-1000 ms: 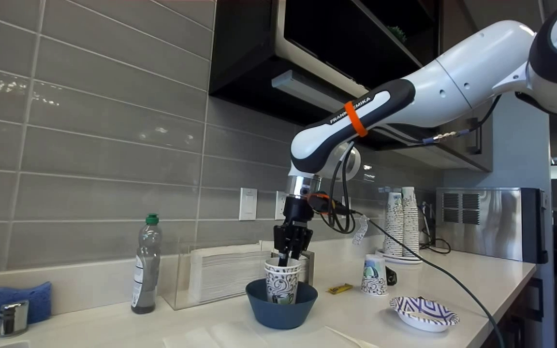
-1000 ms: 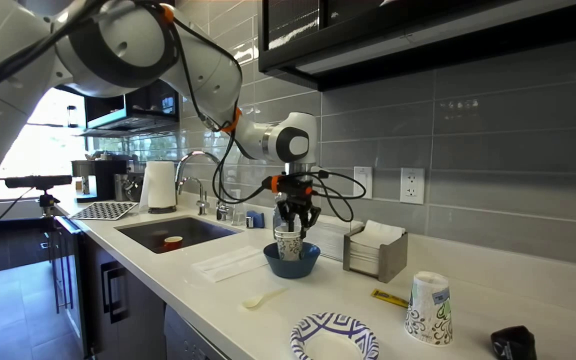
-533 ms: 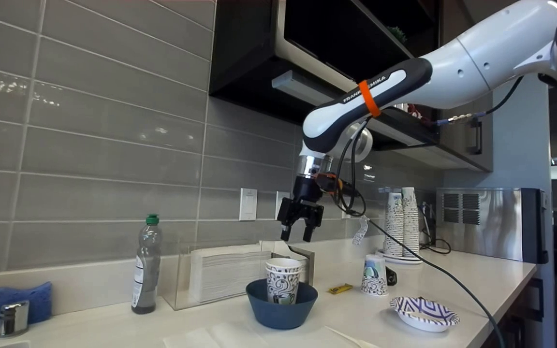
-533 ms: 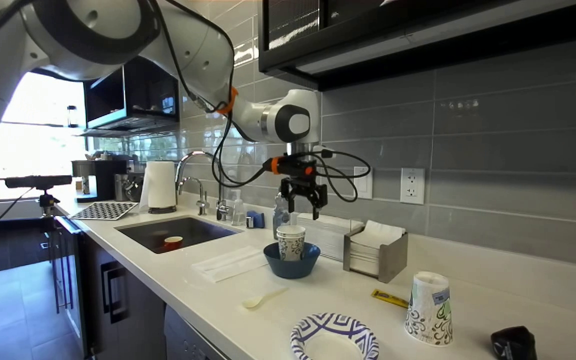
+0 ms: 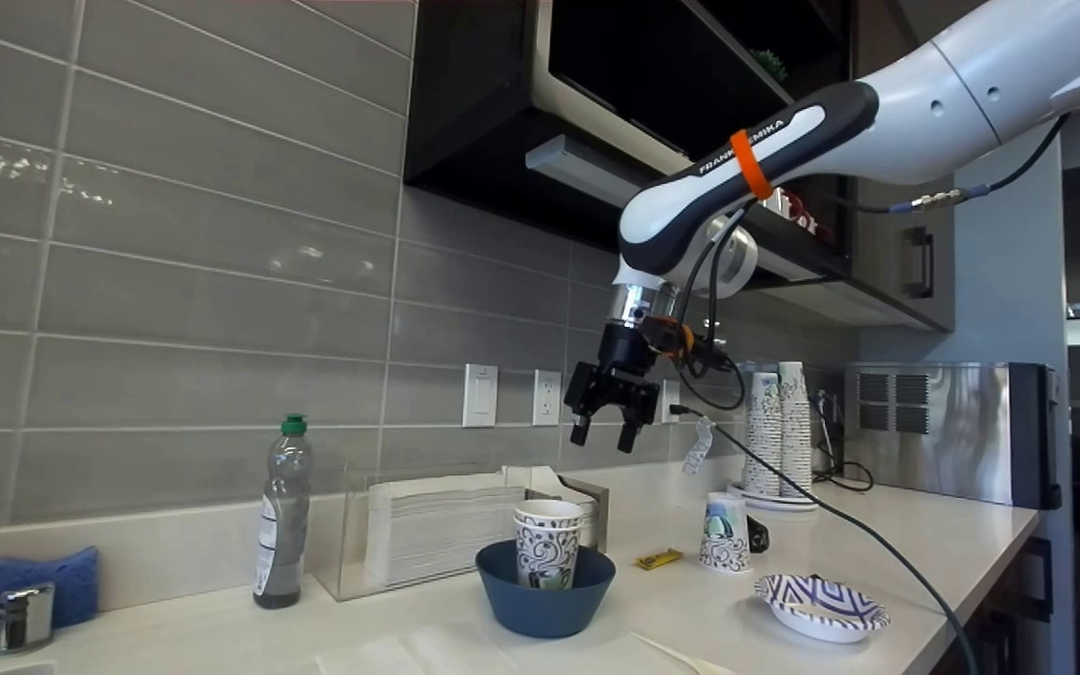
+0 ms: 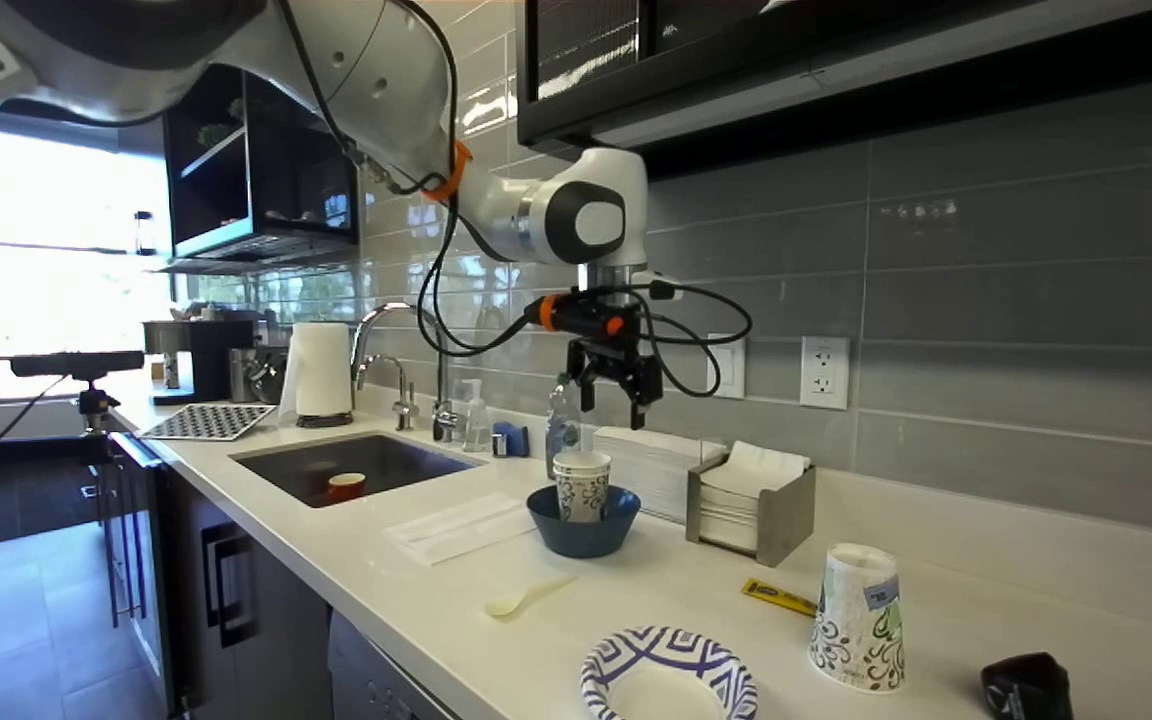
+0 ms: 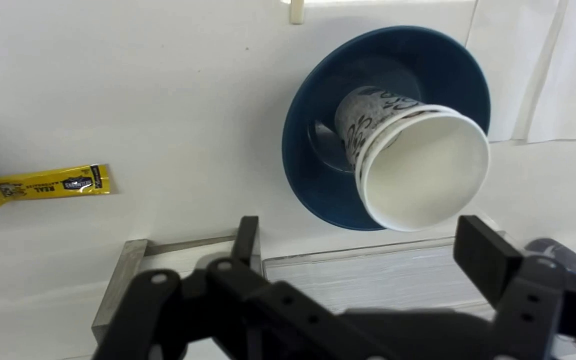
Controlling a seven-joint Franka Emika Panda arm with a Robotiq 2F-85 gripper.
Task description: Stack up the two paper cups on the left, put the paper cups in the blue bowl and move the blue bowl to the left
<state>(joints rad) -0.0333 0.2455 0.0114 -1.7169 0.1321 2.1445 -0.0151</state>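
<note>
The pincer (image 5: 604, 437) gapes wide, clear of the paper cups (image 5: 547, 557).

A window (image 6: 66, 285) glows white; grey tiles (image 5: 221, 300) (glossy ones) back the pale counter (image 6: 656, 580).

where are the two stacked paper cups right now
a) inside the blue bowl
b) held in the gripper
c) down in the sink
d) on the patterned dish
a, since both exterior views show the two paper cups nested and standing inside the blue bowl, while the gripper hangs open above, apart from them.
</note>
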